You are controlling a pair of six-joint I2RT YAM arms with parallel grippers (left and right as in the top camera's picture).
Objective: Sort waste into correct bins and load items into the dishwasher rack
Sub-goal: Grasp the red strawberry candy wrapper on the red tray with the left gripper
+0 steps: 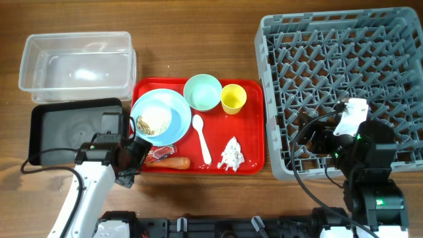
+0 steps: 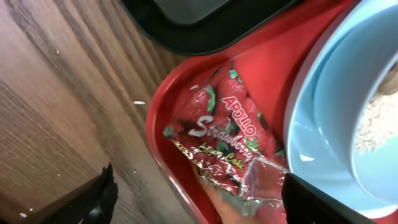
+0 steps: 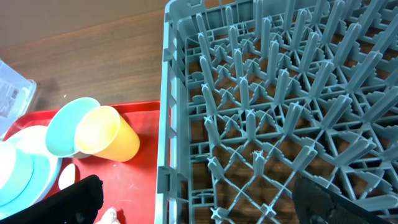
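The red-and-white wrapper (image 2: 227,143) lies in the red tray's front-left corner (image 1: 158,154), next to the carrot (image 1: 175,162). My left gripper (image 2: 199,208) is open just above it, one finger over the wood, the other over the light-blue plate (image 1: 173,125). The light-blue bowl (image 1: 153,120) with crumbs sits on the plate. The mint bowl (image 1: 202,91), yellow cup (image 1: 232,98), spoon (image 1: 201,137) and tissue (image 1: 232,154) rest on the tray. My right gripper (image 3: 199,205) is open and empty over the left edge of the grey rack (image 1: 344,86).
The clear tub (image 1: 76,66) stands at the back left, with the black tray (image 1: 73,132) in front of it, just left of the red tray (image 1: 254,125). The rack holds nothing and fills the right side. Bare wood lies around them.
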